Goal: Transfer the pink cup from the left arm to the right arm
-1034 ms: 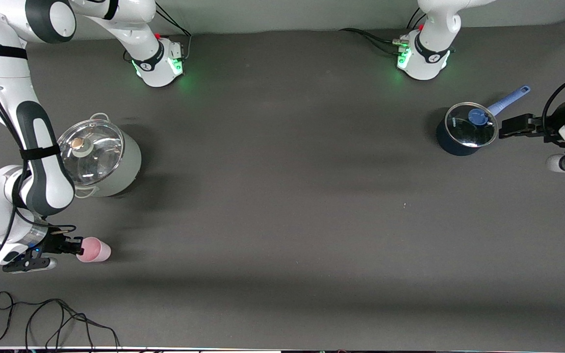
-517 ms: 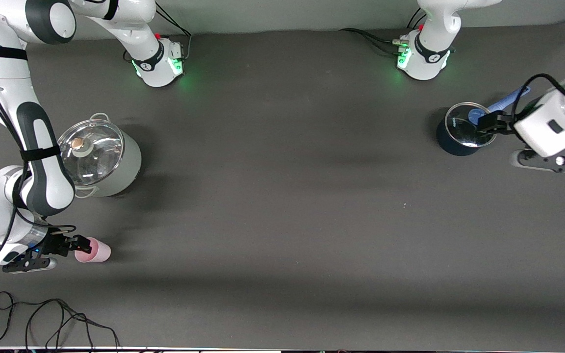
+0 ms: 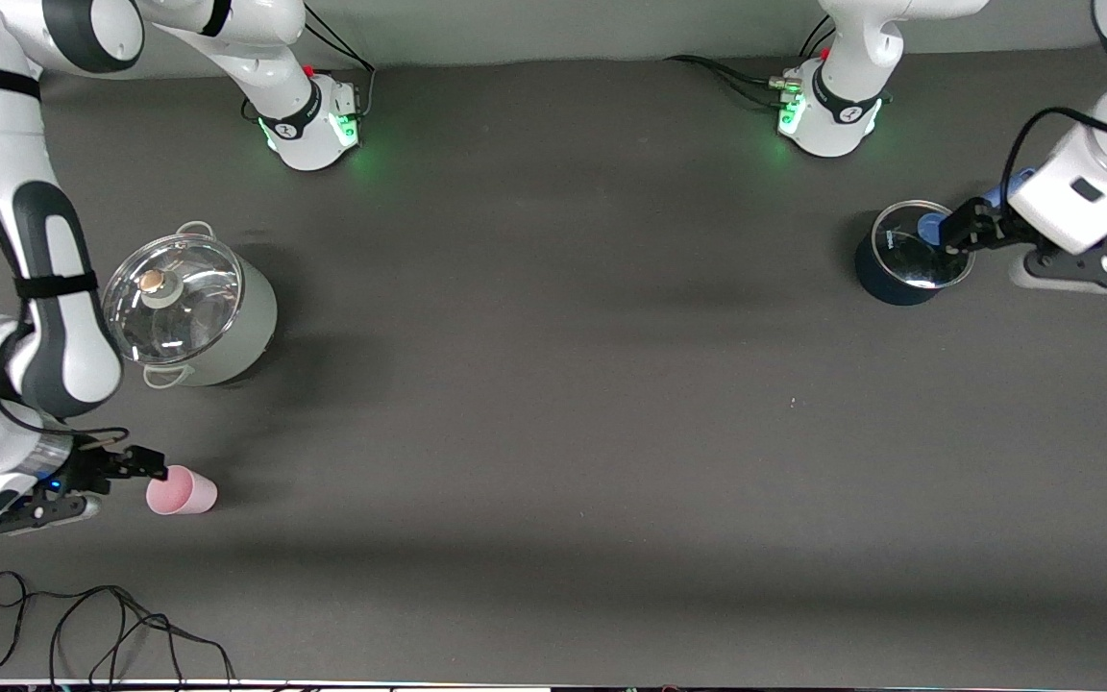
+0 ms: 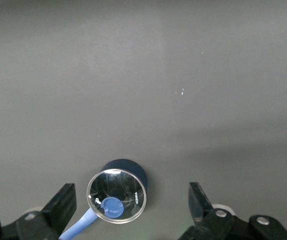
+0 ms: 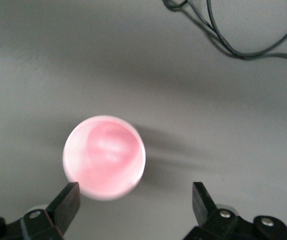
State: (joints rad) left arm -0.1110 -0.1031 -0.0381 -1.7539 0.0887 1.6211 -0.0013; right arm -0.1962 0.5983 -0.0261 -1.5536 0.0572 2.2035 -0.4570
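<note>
Pink cup point(image 3: 182, 491) stands free (right gripper point(image 3: 145, 469) open beside it).

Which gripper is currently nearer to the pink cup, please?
Right. The right gripper hangs open beside the pink cup; the left gripper is over the blue saucepan.

A pale-pink cup point(image 3: 182, 491) stands on the dark grey desk point(image 3: 553, 404), near it a silver-grey pot point(image 3: 190, 309), well apart a navy saucepan point(image 3: 907, 258) with blue knob.
</note>
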